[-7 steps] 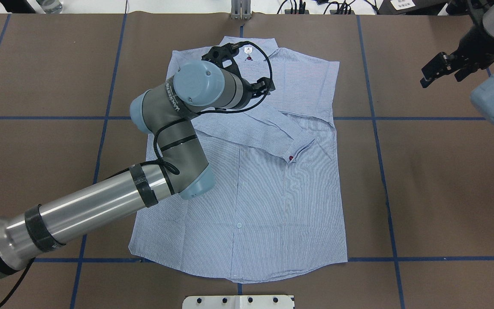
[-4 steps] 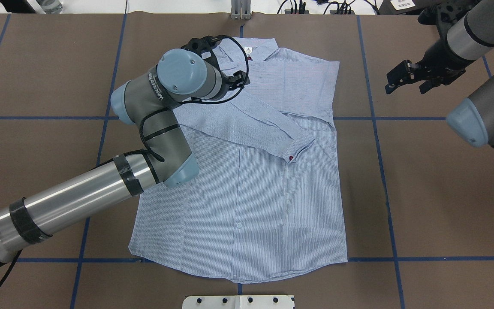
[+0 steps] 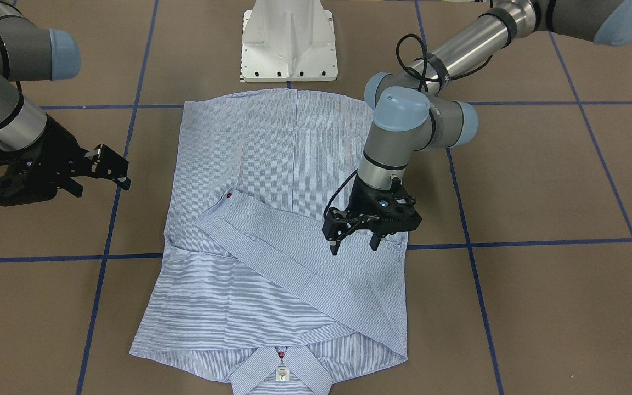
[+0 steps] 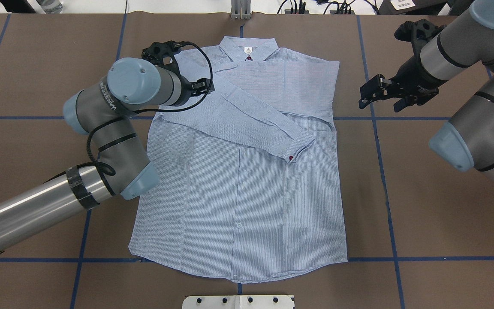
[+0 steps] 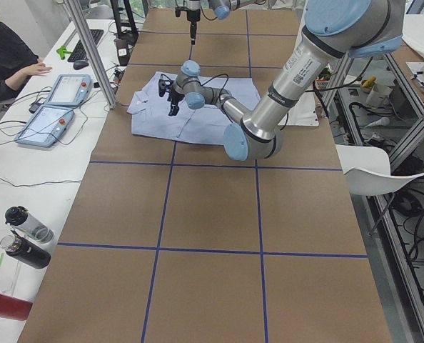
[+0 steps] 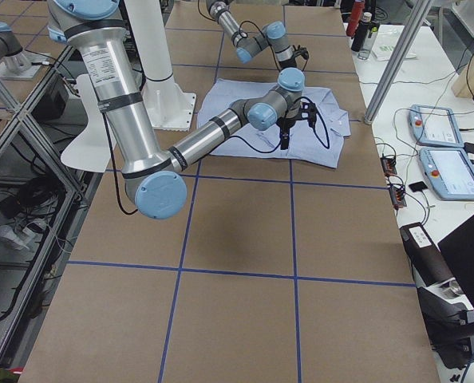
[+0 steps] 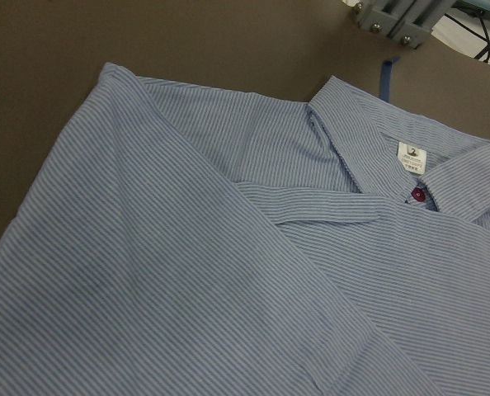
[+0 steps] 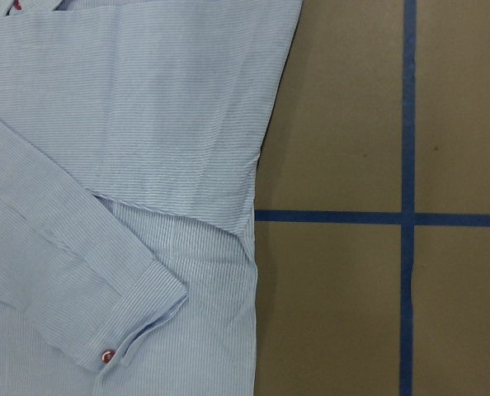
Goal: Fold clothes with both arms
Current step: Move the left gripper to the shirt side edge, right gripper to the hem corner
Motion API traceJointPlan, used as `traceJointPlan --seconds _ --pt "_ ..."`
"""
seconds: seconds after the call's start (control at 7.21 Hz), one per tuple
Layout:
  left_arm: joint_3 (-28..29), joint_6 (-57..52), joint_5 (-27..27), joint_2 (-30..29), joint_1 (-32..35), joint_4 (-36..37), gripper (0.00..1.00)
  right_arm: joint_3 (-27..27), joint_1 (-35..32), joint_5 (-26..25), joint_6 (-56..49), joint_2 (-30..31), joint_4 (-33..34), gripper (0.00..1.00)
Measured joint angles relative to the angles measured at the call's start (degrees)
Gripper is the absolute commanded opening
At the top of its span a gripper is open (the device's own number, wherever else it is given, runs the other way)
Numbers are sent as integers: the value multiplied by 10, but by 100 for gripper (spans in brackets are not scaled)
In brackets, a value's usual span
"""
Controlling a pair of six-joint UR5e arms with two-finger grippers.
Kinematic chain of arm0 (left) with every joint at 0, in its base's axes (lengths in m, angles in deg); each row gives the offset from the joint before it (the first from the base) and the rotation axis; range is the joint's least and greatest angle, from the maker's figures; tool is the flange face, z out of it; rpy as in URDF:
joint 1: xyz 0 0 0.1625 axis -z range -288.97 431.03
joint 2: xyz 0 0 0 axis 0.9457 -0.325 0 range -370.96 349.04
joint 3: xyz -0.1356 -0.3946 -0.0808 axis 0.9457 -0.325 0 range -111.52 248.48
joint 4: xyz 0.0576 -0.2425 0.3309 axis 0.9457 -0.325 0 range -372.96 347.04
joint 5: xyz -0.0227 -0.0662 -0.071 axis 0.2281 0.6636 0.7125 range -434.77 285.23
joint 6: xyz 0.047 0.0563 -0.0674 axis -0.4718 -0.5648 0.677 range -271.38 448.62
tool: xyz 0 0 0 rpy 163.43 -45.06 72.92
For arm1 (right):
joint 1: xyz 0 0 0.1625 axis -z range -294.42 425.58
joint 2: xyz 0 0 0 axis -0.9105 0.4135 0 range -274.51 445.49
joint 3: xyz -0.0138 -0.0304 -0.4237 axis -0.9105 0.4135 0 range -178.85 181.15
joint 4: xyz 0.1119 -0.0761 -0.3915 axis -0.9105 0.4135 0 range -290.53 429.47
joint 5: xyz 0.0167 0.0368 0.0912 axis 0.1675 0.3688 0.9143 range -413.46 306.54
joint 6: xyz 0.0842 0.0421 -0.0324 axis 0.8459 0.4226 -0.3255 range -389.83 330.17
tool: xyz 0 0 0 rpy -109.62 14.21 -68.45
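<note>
— One shirt (image 4: 247,206), is that all that lies on the worktop (image 4: 423,193)?

— Just the one. It lies flat and front up in the middle, with its collar (image 4: 249,45) toward the far edge and its hem toward the robot's edge, near the white pedestal base (image 3: 288,44).

— And the sleeves?

— Both are folded in over the chest. One sleeve (image 4: 247,118) runs slantwise on top of the other. Its cuff (image 4: 300,146), with a red button (image 4: 290,158), ends near the shirt's side that faces the worktop's right edge.

— What is the left end effector (image 3: 353,248) doing?

— It hangs over the shirt's shoulder on the side toward the worktop's left edge. Its fingers are spread wide with nothing between them, and it looks clear of the cloth. Its wrist camera looks down on that shoulder, the collar and the small white neck label (image 7: 410,155).

— The right end effector (image 4: 378,103)?

— Also spread and empty. It is over bare worktop beside the shirt's other shoulder, toward the far right corner, just above a blue tape line (image 4: 435,118). Its wrist camera shows the shirt's side edge, the cuff and a cross of tape.
</note>
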Motion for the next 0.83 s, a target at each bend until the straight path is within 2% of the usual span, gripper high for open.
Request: traceJointPlan --seconds 0.28,0.55,0.83 --pt "-103 -14 7 68 -1 35 95 -62 60 -32 52 38 -1 100" --pt "-210 -16 37 152 -5 45 95 -114 162 -104 147 76 -11 100" --pt "-274 -16 46 184 -8 78 95 -125 280 -191 241 155 -126 100"
